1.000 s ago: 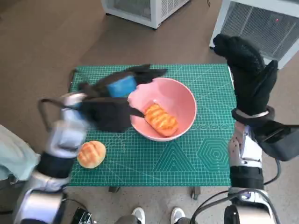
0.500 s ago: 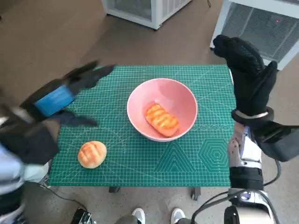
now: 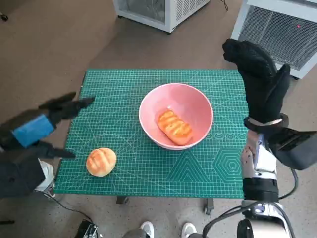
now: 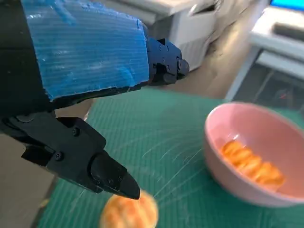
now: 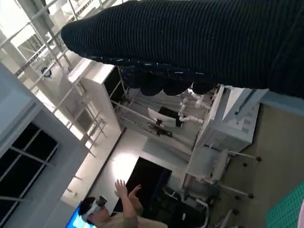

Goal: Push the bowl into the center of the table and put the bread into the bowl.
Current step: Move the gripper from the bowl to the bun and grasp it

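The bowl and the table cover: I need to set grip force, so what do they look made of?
Pink bowl: probably smooth plastic or glazed ceramic; its even colour and soft sheen leave that open. Green cover: seemingly a matte rubbery cutting mat, given its printed white grid lines.

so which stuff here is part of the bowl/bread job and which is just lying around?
Job:
pink bowl
striped bread roll, inside the bowl
round bun, on the mat
left hand, holding nothing

Around:
green cutting mat
white grilled units on the floor

Bread [image 3: 174, 127] in bowl [image 3: 197, 101], mid-table [image 3: 148, 84]
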`<state>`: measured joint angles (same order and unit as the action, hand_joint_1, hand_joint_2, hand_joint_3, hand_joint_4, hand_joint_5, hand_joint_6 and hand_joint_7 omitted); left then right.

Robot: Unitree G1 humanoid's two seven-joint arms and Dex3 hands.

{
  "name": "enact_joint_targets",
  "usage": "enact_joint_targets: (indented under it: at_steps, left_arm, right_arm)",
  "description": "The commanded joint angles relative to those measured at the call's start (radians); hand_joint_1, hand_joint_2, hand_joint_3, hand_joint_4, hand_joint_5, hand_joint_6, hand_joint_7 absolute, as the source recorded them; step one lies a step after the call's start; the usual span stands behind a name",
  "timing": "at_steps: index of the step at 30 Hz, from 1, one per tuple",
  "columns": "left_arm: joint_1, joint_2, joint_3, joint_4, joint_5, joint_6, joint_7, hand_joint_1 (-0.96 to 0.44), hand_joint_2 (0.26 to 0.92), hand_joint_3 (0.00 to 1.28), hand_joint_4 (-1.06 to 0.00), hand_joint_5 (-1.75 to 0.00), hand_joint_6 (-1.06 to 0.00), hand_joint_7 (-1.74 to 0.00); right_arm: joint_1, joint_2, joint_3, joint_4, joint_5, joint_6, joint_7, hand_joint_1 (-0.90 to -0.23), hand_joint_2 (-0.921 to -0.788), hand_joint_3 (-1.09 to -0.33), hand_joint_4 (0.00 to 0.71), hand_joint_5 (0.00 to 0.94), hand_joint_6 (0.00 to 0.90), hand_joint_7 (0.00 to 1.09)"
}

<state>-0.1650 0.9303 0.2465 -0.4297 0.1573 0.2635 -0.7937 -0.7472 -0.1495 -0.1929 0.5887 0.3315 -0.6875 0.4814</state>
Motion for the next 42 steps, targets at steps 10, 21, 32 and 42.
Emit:
enact_joint_targets:
  at_steps: [10, 21, 32, 42]
  left_arm:
    - [0.115, 0.001, -0.055, -0.051, 0.036, 0.032, 0.021, -0.19, 0.750, 0.00, -0.08, -0.01, -0.22, -0.01]
    - [0.148, -0.046, -0.174, -0.014, 0.157, -0.026, 0.127, -0.14, 0.740, 0.00, -0.11, -0.01, -0.25, -0.01]
    - [0.148, -0.100, -0.308, 0.118, 0.326, -0.153, 0.268, -0.15, 0.737, 0.00, -0.17, -0.01, -0.30, -0.02]
    - [0.115, -0.151, -0.395, 0.251, 0.463, -0.216, 0.390, 0.00, 0.762, 0.01, -0.39, -0.02, -0.47, -0.02]
  right_arm:
    - [-0.014, 0.003, 0.001, 0.033, 0.005, 0.011, 0.023, -0.719, -0.921, -0.743, 0.273, 0.000, 0.240, 0.26]
    - [-0.019, 0.002, -0.006, 0.042, 0.014, 0.010, 0.034, -0.712, -0.921, -0.743, 0.271, 0.000, 0.237, 0.25]
    - [-0.017, -0.001, -0.004, 0.037, 0.008, 0.007, 0.031, -0.712, -0.921, -0.736, 0.269, 0.000, 0.234, 0.25]
    - [-0.017, -0.007, -0.007, 0.041, 0.007, 0.004, 0.032, -0.691, -0.921, -0.734, 0.271, 0.001, 0.237, 0.25]
